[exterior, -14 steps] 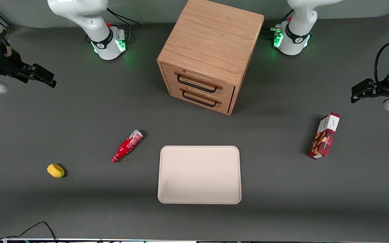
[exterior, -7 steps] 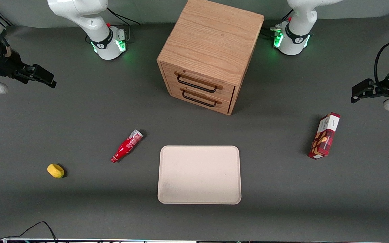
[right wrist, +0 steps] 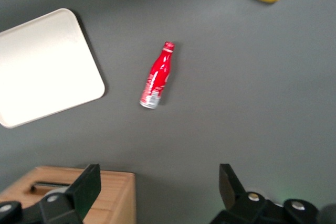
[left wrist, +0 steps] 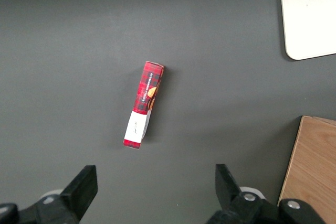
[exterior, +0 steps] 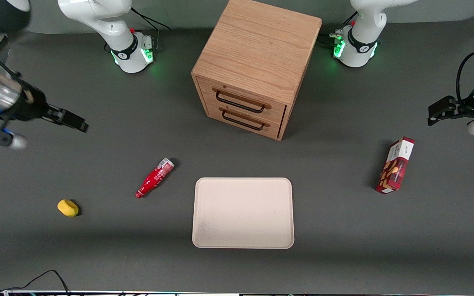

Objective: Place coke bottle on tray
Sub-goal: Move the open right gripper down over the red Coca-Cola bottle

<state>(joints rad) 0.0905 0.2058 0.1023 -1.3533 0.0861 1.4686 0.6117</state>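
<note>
The tray (exterior: 243, 213) lies flat on the dark counter (exterior: 344, 246) and has nothing in it. The coke bottle (exterior: 154, 177) lies on its side on the counter, near the tray but not touching it, toward the working arm's end. Its red cap end is nearer to the front camera than its silvery end. The claw (exterior: 71, 120) hangs above the counter, well apart from the tray and farther from the front camera than the bottle. Its two fingers (right wrist: 86, 187) are spread wide and hold nothing. A small yellow thing (exterior: 68, 207) sits on the counter, farther from the tray than the bottle is. A wooden cabinet (exterior: 257, 65) with two shut drawers stands farther from the front camera than the tray. A red snack box (exterior: 395, 165) lies toward the parked arm's end, well apart from the tray.
</note>
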